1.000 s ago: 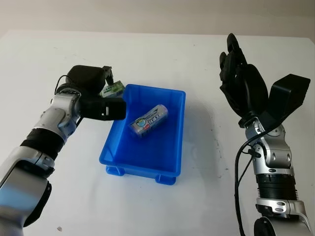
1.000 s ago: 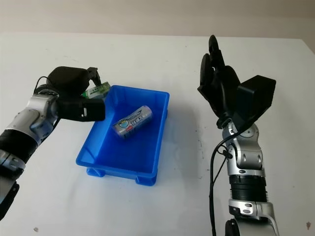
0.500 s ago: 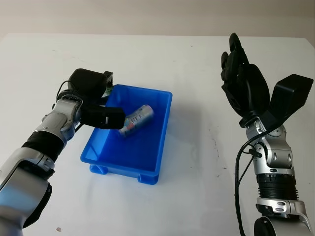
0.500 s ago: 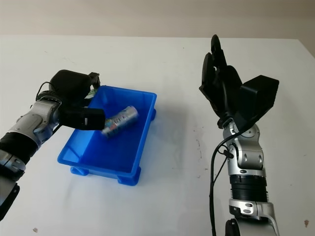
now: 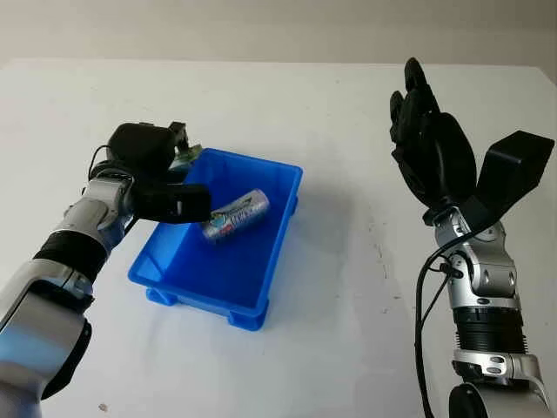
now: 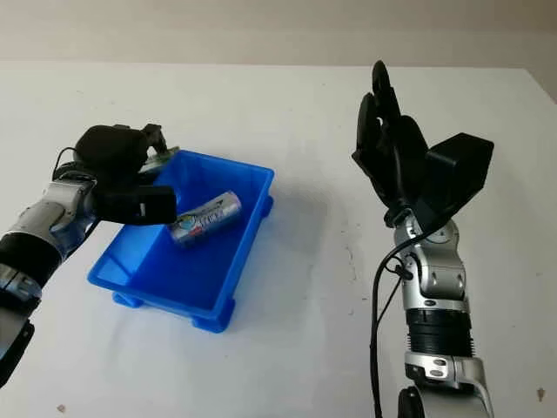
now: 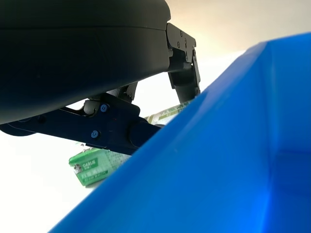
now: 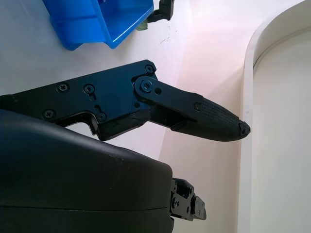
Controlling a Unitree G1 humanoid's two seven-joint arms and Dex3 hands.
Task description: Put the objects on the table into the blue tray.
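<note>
The white tabletop [image 5: 261, 104] carries the blue tray [image 5: 187, 270], which sits left of centre with its long axis running from near left to far right. The right hand [image 5: 426, 139] is raised above the right side of the tabletop, open, holding nothing. The left hand [image 5: 161, 178] is at the tray's far left corner, its wrist camera reaching over the rim, its fingers closed on a small green packet [image 5: 185, 156] just outside that corner; much of the packet is hidden behind the hand and the tray wall [image 7: 204, 160]. Inside the tray a silver can [image 5: 235, 215] lies on its side, long axis slanting from near left to far right; its label print is too small to read.
</note>
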